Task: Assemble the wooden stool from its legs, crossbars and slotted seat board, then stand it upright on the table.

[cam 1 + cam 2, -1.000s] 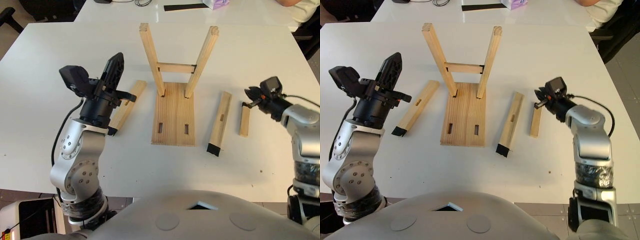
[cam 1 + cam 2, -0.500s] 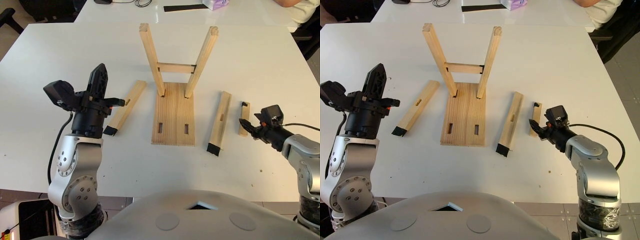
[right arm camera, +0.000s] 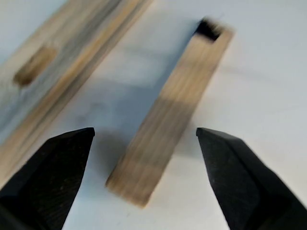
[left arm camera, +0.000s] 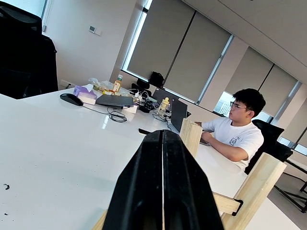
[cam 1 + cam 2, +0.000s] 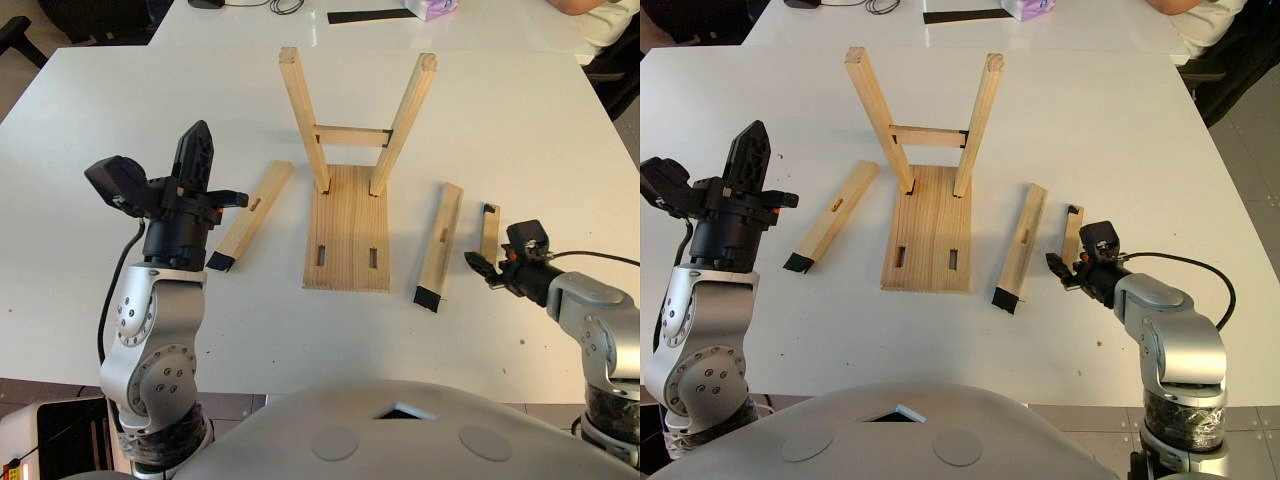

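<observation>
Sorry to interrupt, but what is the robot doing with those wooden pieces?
It is part-way through building a stool. The seat board lies flat on the table with two legs slotted in, joined by a crossbar; two slots are empty. One loose leg lies to its left, another to its right. The right gripper, open, sits low at the near end of the short loose crossbar without holding it. The left gripper, shut and empty, is raised on the left.

A second white table (image 5: pixel 250 25) stands farther off. On it lie a black strip (image 5: pixel 370 14), a purple tissue box (image 5: pixel 432 8), a black mouse (image 4: pixel 72 99), loose cables (image 4: pixel 115 116), a closed laptop (image 4: pixel 114 100) and a bottle (image 4: pixel 117 86). Grey blinds (image 4: pixel 192 52) cover the windows behind.
</observation>
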Robot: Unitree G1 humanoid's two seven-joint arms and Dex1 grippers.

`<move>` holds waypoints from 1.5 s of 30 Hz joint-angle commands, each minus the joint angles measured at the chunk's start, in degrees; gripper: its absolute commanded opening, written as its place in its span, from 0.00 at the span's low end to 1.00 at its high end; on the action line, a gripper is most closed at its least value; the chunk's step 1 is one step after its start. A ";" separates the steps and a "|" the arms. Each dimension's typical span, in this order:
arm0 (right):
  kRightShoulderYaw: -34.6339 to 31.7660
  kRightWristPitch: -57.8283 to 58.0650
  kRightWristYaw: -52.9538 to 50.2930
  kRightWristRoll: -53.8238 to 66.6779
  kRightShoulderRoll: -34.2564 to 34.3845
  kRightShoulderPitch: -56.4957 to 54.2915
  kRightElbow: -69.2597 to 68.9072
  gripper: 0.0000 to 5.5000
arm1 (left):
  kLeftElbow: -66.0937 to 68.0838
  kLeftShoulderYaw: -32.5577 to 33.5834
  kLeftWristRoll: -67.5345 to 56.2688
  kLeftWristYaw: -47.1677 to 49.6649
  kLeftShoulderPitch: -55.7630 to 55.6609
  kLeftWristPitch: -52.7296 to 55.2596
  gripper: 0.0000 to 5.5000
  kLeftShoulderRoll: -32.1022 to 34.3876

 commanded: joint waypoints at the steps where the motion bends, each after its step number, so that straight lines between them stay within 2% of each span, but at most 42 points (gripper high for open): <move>1: 0.81 0.69 -0.61 -0.34 -1.94 2.84 -0.49 0.67 | 0.31 -0.92 0.37 0.02 -0.38 -0.55 0.00 0.63; 6: -0.18 -0.43 -0.35 -0.30 -3.23 4.11 0.30 0.52 | -0.06 -1.65 0.86 0.41 0.83 -1.43 0.00 0.35; 16: -0.37 -4.62 -4.59 -1.77 -0.76 0.37 5.80 0.24 | 2.22 -1.88 1.07 -0.01 -1.12 -2.01 0.00 1.22; 17: -1.53 -5.00 -5.73 -1.81 0.22 -2.45 8.21 0.24 | 2.48 -1.78 1.05 -0.06 -1.34 -2.10 0.00 1.35; 21: -10.45 -11.14 -13.56 -0.47 4.15 -28.92 28.94 0.24 | 3.73 -1.09 0.93 -0.24 -3.65 -2.48 0.00 2.24; 24: -19.15 -26.37 -19.90 4.10 4.00 -53.19 50.00 0.24 | 8.02 0.87 -1.54 -2.40 -11.01 -2.18 0.00 5.16; 26: -23.16 -33.82 -20.38 8.84 4.56 -64.44 57.28 0.24 | 11.67 2.58 -4.28 -4.07 -17.67 -2.29 0.00 7.05; 28: -25.02 -37.15 -17.85 13.53 5.78 -71.33 59.42 0.24 | 15.87 4.06 -7.77 -5.97 -24.63 -2.62 0.00 7.87; 29: -23.98 -36.94 -13.48 16.45 7.48 -74.16 58.57 0.24 | 18.24 4.41 -9.84 -7.60 -28.39 -2.31 0.00 8.48; 32: -11.21 -31.04 7.40 24.38 12.50 -73.11 45.45 0.24 | 22.33 0.87 -14.21 -15.57 -38.87 -0.16 0.00 9.17; 34: -6.37 -28.02 15.18 28.43 13.39 -68.62 38.92 0.24 | 23.50 -1.27 -19.08 -19.14 -42.81 1.73 0.00 7.75; 36: -3.37 -25.07 22.20 32.70 11.35 -62.35 32.52 0.24 | 24.20 -2.40 -23.88 -20.83 -45.62 4.08 0.07 6.90; 38: -3.55 -22.24 27.73 37.41 8.50 -59.04 29.58 0.24 | 24.67 -1.77 -29.22 -21.31 -46.94 5.93 0.13 7.28; 41: -6.10 -19.09 31.61 42.51 4.29 -59.09 30.76 0.24 | 25.34 0.53 -36.64 -21.67 -47.40 8.75 0.22 10.08; 45: -5.26 -18.01 36.61 43.54 -1.29 -60.03 33.49 0.24 | 26.44 1.90 -43.15 -21.51 -46.48 12.81 0.34 14.76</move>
